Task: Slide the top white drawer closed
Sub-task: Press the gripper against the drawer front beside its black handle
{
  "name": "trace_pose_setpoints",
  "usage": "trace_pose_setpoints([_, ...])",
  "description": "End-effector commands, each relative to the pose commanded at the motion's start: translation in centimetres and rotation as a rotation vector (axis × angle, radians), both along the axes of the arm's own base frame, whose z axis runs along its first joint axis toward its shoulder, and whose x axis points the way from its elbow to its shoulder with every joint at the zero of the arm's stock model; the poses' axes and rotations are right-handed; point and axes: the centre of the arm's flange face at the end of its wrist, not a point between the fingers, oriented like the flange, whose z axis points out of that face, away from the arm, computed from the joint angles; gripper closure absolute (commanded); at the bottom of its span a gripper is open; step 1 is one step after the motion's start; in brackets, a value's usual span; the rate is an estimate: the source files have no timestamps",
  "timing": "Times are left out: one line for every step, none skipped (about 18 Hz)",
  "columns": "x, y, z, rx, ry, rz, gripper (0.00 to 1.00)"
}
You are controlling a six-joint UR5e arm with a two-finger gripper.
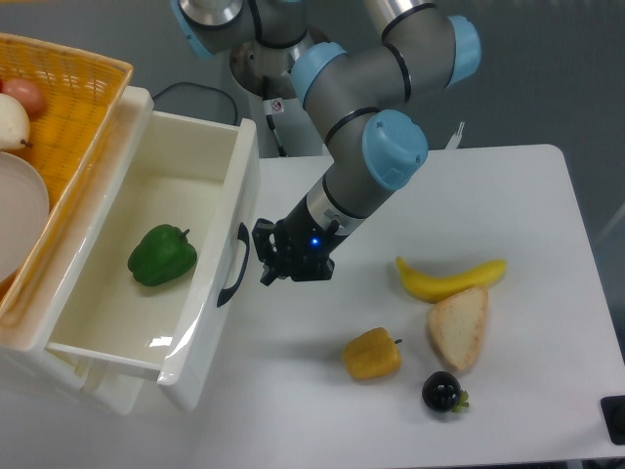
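You see the top white drawer (186,264), glossy plastic, pulled wide open at the left of the frame, with one green pepper (162,256) inside. Its curved black handle (234,266) sits just left of the end effector (266,256); you cannot tell how its fingers stand. One banana (449,279), one bread slice (459,328) and one yellow pepper (372,355) lie on the white bench (547,215).

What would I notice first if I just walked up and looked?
Probably the deep glossy white plastic top drawer, pulled wide open on the left with a shiny green bell pepper lying inside. Right beside its black curved handle hovers the robot's black gripper. On the right of the white table lies a yellow banana.
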Motion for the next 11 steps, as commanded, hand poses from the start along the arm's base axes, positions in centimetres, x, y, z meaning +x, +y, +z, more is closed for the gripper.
trace_pose_setpoints([0.1,0.0,-0.1,-0.001,-0.001,-0.002,1.0])
trace_pose_setpoints([0.2,-0.1,-0.3,-0.004,-0.005,-0.002,1.0])
trace_pose_setpoints([0.3,0.0,-0.3,-0.004,-0.005,-0.003,1.0])
trace_pose_setpoints([0.4,0.0,-0.2,-0.004,-0.005,-0.005,1.0])
trace_pose_setpoints([0.6,0.1,-0.2,-0.003,-0.006,-0.006,1.0])
trace_pose_setpoints([0.7,0.1,-0.3,-0.007,-0.011,-0.008,1.0])
trace_pose_setpoints([0.9,0.1,-0.2,-0.009,-0.015,-0.009,1.0])
trace_pose_setpoints([1.1,0.1,0.0,-0.008,-0.016,-0.011,1.0])
trace_pose_setpoints([1.2,0.1,0.1,-0.006,-0.021,-0.01,1.0])
trace_pose_setpoints([1.3,0.1,0.3,0.0,-0.026,-0.009,1.0])
trace_pose_setpoints([1.3,0.1,0.3,0.001,-0.027,-0.009,1.0])
